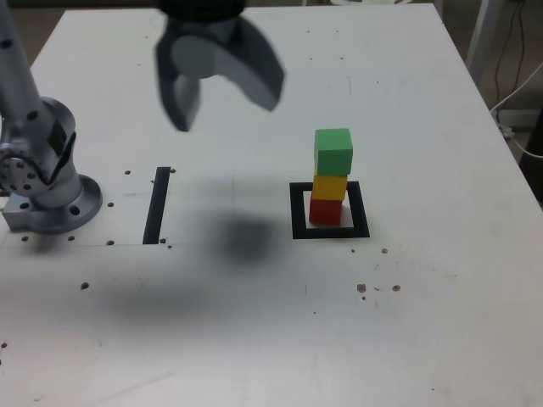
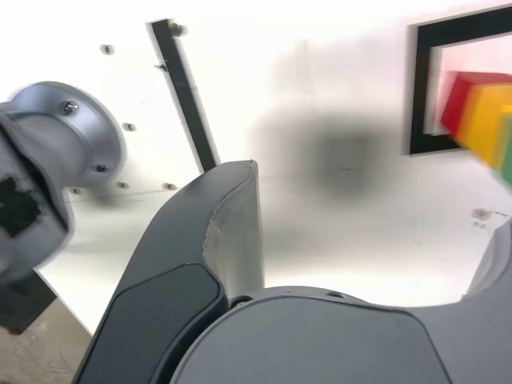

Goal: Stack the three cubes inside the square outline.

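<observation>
Fingers [image 1: 225, 80]: one pair, spread apart, empty. Below them, toward the exterior view's right, you have three stacked cubes [image 1: 332, 174], green over yellow over red, inside one square outline [image 1: 362, 212].

- The arm [image 1: 21, 102] is wearing shiny grey, with black patches showing.
- The round foot [image 1: 64, 210] is looking silvery grey, with little screws [image 2: 70, 107] dotting it.
- The gripper [image 2: 382, 194] is showing smooth, dark grey parts.
- Its finger [image 2: 164, 276] is curving like a claw, and a thin dark line is running across it.
- The finger's inner side [image 2: 238, 240] is looking paler grey.
</observation>
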You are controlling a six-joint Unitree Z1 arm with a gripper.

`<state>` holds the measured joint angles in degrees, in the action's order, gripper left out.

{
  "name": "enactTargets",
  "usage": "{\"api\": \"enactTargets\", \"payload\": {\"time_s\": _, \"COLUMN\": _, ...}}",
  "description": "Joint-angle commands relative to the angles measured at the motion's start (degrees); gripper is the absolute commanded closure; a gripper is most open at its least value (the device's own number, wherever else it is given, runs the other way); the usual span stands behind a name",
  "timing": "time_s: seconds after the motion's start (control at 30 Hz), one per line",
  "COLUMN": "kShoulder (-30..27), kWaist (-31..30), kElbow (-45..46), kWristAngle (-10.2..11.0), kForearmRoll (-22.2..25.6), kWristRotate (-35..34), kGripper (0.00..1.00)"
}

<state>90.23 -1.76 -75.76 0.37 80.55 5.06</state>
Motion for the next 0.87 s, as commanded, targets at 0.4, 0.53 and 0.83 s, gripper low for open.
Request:
{"api": "enactTargets", "payload": {"time_s": 0.4, "kShoulder": -6.46, "kWaist": 1.23, "kElbow": 26.63, "kWristAngle": 0.82, "kForearmRoll": -17.21, "kWristRotate": 0.28, "kGripper": 0.01}}
{"api": "enactTargets", "payload": {"time_s": 0.53, "kShoulder": -7.84, "kWaist": 1.23, "kElbow": 28.88, "kWristAngle": 0.76, "kForearmRoll": -17.69, "kWristRotate": 0.12, "kGripper": 0.01}}
{"api": "enactTargets", "payload": {"time_s": 0.83, "kShoulder": -9.3, "kWaist": 1.23, "kElbow": 30.68, "kWristAngle": -0.27, "kForearmRoll": -17.22, "kWristRotate": -0.96, "kGripper": 0.01}}
